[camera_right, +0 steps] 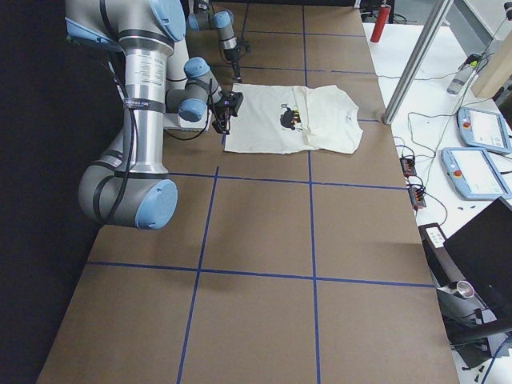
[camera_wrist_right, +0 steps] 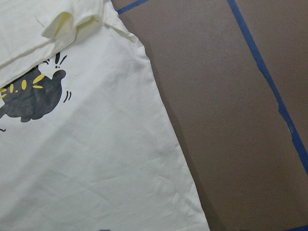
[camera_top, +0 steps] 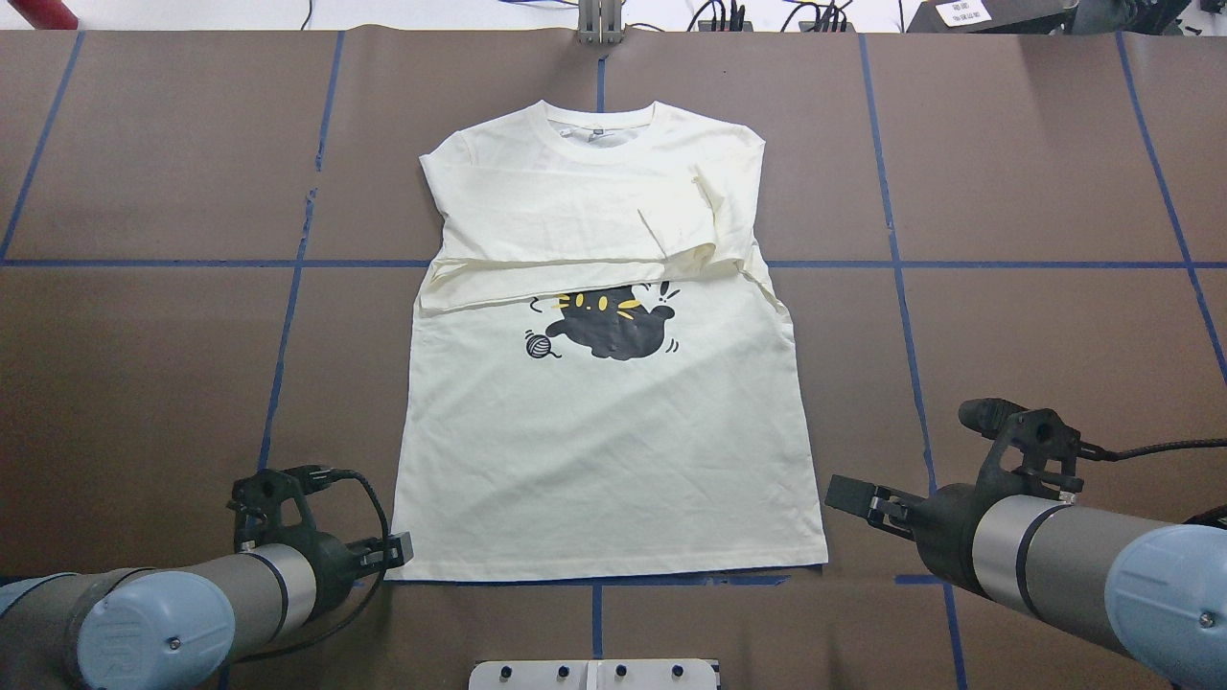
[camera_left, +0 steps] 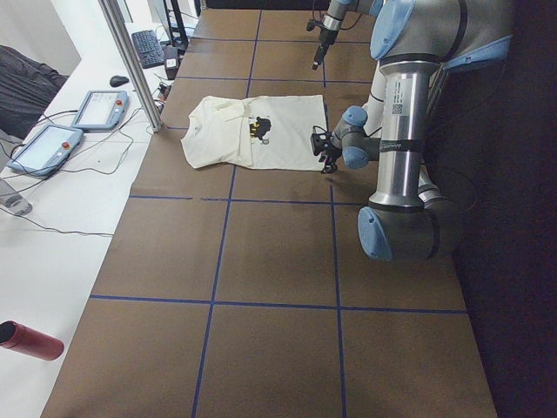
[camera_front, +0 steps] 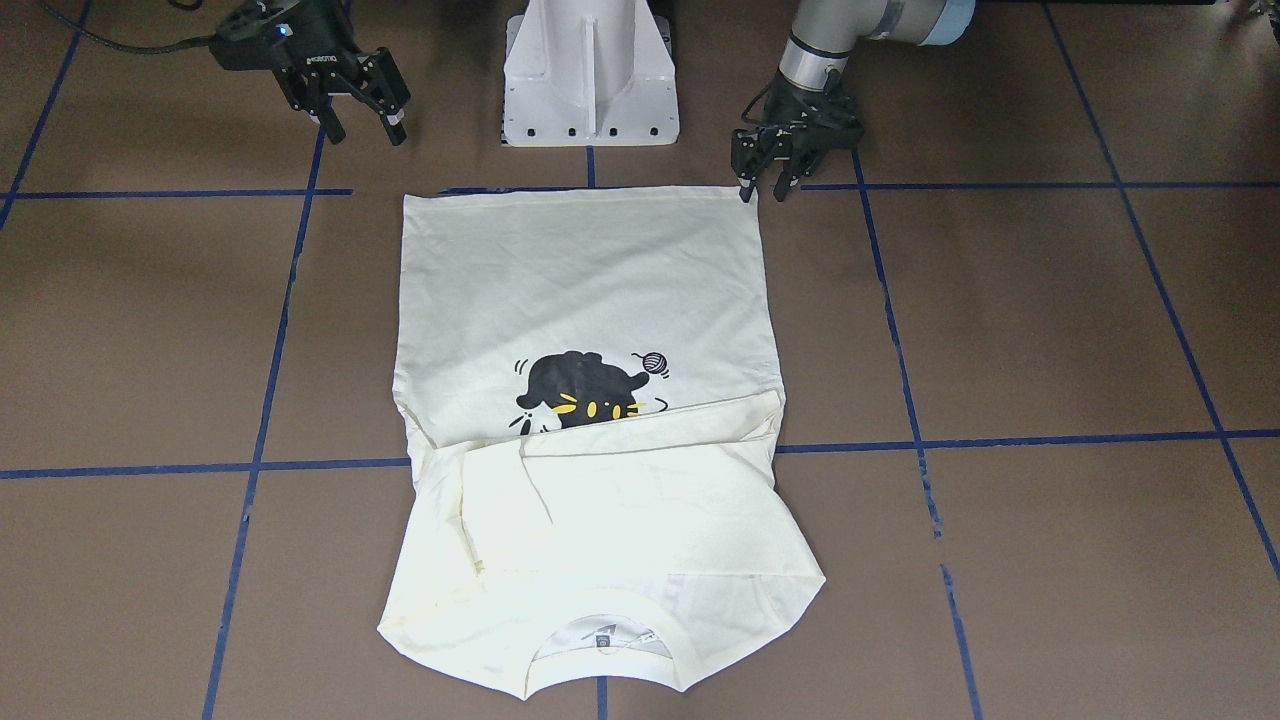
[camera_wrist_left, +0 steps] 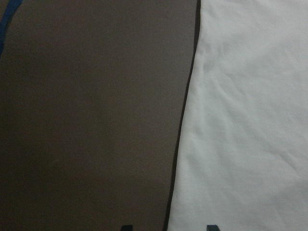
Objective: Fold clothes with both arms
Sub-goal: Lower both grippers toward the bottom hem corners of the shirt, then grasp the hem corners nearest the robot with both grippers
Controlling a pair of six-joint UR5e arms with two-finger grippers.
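Note:
The cream-white T-shirt point(camera_top: 604, 450) lies flat on the brown table, print side up, with its collar far from the robot. Both sleeves are folded across the chest and hide the top of the black cat print point(camera_front: 585, 385). My left gripper point(camera_front: 768, 185) is open and low at the hem's corner on my left. In the left wrist view the shirt's point(camera_wrist_left: 250, 120) side edge runs between the two fingertips. My right gripper point(camera_front: 358, 118) is open and empty. It hangs above the table, to the outside of the other hem corner point(camera_top: 822, 558).
The white pedestal base point(camera_front: 590, 70) stands just behind the hem. Blue tape lines point(camera_top: 288, 316) cross the brown table. Beyond the collar end there is a metal post point(camera_left: 130, 61), two handheld screens point(camera_left: 52, 144) and cables on a white surface.

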